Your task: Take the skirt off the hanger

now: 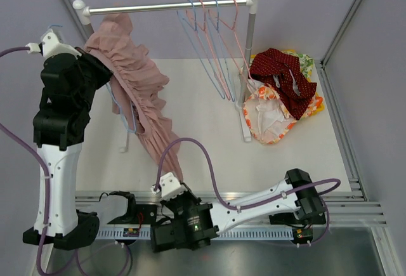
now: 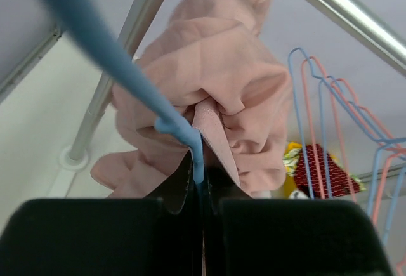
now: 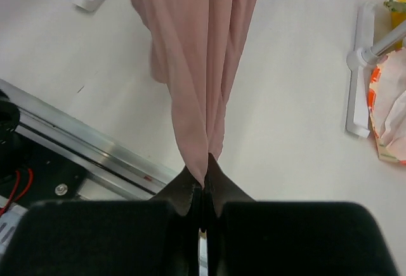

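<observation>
Pink skirt (image 1: 143, 92) hung bunched on the blue hanger (image 2: 120, 60) under the left end of the rail (image 1: 165, 6), its hem drawn down toward the near edge. The left gripper (image 2: 198, 177) had its jaws pinched tight on the hanger, and the right gripper (image 3: 204, 184) was clamped on the hem. The risk looked plain to me: a hard pull could snag the cloth, tear it, or drag the hanger out of that pinch
</observation>
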Robot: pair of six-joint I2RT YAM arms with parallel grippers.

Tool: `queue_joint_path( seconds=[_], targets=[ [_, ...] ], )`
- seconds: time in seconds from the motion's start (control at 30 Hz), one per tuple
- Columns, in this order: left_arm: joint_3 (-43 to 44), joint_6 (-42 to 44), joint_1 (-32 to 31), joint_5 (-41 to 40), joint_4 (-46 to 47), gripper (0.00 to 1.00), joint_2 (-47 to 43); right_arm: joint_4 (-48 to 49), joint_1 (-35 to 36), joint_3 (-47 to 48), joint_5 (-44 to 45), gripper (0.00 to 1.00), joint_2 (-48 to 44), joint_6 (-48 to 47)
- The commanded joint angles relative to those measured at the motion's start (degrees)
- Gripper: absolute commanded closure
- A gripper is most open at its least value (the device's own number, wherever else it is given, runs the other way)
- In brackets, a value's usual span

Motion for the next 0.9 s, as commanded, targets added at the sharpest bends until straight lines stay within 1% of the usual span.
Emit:
queue_joint_path(
  seconds=[0.0,0.03,0.1,0.17,0.2,0.27,0.3,0.33,0.4,0.47,0.5,0.6,0.63,0.7,0.8,0.87],
  targets=[
    [-0.90,-7.11,0.60,2.51,9.98,1.00,-3.57,19.72,-3.15,-4.53,-5.90,1.00,-5.82,-17.53],
    [-1.16,-6.94,0.60,4.43,9.44,1.00,-4.01,22.88,-3.85,-4.88,-5.91,1.00,-6.00,-18.96],
    [-1.08,-6.23,0.52,6.20,6.64,1.00,-5.24,24.83,-5.96,-4.89,-5.74,1.00,-6.36,-22.64],
    [-2.04,-4.74,0.52,9.89,4.87,1.00,-6.30,28.08,-7.46,-4.71,-5.73,1.00,-6.62,-25.55],
    [-2.57,-4.04,0.52,11.47,2.43,1.00,-7.08,29.05,-9.47,-4.62,-6.17,1.00,-6.97,-28.17],
    [-4.94,-2.37,0.52,14.99,-0.31,1.00,-8.49,34.14,-11.23,-4.89,-6.61,1.00,-7.67,-32.40],
    [-5.90,-1.84,0.52,15.70,-2.58,1.00,-9.89,37.90,-12.98,-4.97,-7.31,1.00,-8.55,-36.86],
    [-7.04,-1.14,0.43,17.96,-3.82,1.00,-10.86,39.33,-14.04,-4.80,-7.66,1.00,-8.90,-38.73],
    [-10.91,-0.44,0.43,18.86,-5.67,1.00,-12.88,42.06,-17.29,-3.84,-8.98,1.00,-9.78,-44.51],
    [-12.32,0.97,0.43,19.66,-7.69,1.00,-15.26,44.78,-19.23,-2.26,-9.68,1.00,-10.22,-47.70],
    [-12.76,1.41,0.43,20.18,-10.31,1.00,-15.70,45.58,-22.03,-1.73,-10.99,1.00,-10.49,-49.89],
    [-13.81,2.91,0.43,24.92,-15.76,1.00,-16.14,45.67,-26.61,0.99,-14.95,1.00,-11.10,-51.49],
    [-14.52,3.52,0.43,27.19,-17.01,1.00,-16.32,45.58,-29.41,2.31,-16.01,1.00,-11.19,-51.75],
    [-17.40,3.79,0.43,28.35,-19.55,1.00,-17.63,45.76,-31.36,3.37,-17.60,1.00,-11.19,-53.33],
    [-22.15,2.82,-0.45,30.19,-19.05,1.00,-20.53,44.62,-34.26,3.82,-19.00,1.00,-10.84,-53.52],
    [-22.78,2.91,-0.89,30.82,-19.48,1.00,-20.89,43.92,-35.32,2.59,-19.70,1.00,-11.01,-51.68]
  ],
)
